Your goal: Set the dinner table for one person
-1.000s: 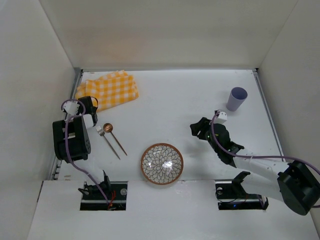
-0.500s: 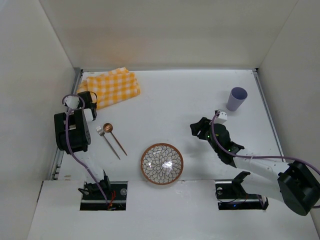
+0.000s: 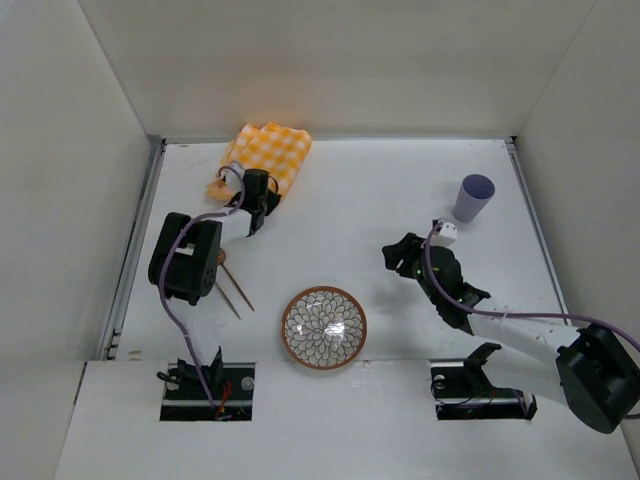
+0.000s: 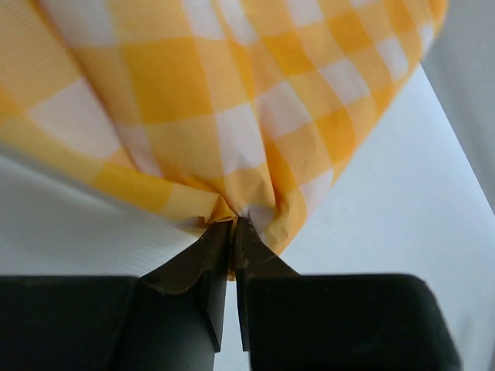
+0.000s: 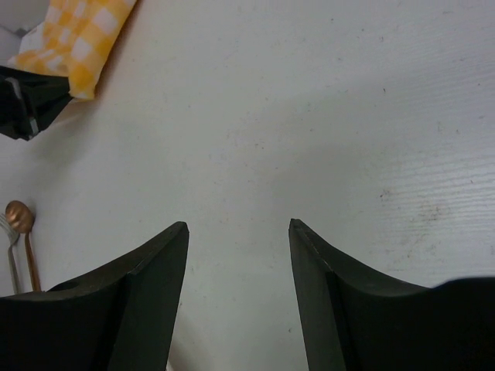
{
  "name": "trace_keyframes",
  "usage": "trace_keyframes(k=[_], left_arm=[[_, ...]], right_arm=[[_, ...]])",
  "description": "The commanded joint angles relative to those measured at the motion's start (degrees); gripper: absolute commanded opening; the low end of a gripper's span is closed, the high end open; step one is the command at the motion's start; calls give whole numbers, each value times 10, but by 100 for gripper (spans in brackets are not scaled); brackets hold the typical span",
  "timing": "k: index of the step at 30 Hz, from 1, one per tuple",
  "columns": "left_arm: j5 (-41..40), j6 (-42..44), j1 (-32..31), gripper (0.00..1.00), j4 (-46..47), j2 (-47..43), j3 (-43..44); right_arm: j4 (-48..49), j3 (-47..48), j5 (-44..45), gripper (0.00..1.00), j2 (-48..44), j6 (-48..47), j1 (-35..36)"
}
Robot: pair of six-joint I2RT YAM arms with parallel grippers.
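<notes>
The yellow-and-white checked cloth (image 3: pixel 268 152) lies bunched at the back left of the white dinner table (image 3: pixel 380 190). My left gripper (image 3: pixel 260 192) is shut on the cloth's near edge. In the left wrist view the fingertips (image 4: pixel 233 222) pinch a fold of the cloth (image 4: pixel 232 100), which fills the view above them. A patterned bowl (image 3: pixel 324 327) sits at the front centre. A spoon (image 5: pixel 17 212) and a fork (image 3: pixel 228 300) lie left of it, partly under the left arm. My right gripper (image 3: pixel 393 257) is open over bare table, and its jaws (image 5: pixel 238 226) hold nothing.
A lilac cup (image 3: pixel 474 197) stands upright at the back right. White walls border the table on three sides. The left arm's purple cable (image 3: pixel 215 215) loops above the cutlery.
My left gripper has shut on the cloth and carried it right and toward the back wall, bunching it. The left arm swung right over the cutlery. The right arm has stayed put.
</notes>
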Motion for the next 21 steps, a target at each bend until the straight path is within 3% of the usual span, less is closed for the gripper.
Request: trace_keyframes(k=[1, 10, 14, 16, 21], left_arm=[[29, -38, -59, 5, 18, 11, 41], [24, -99, -203, 11, 17, 30, 77], [17, -89, -231, 39, 12, -4, 76], [-2, -81, -233, 47, 13, -33, 67], [-54, -54, -211, 50, 19, -84, 28]], right_arm=[[29, 5, 10, 61, -17, -4, -13], [25, -4, 6, 61, -41, -4, -30], [25, -4, 6, 62, -39, -4, -30], [25, -4, 6, 62, -41, -4, -30], [25, -6, 6, 62, -44, -4, -32]])
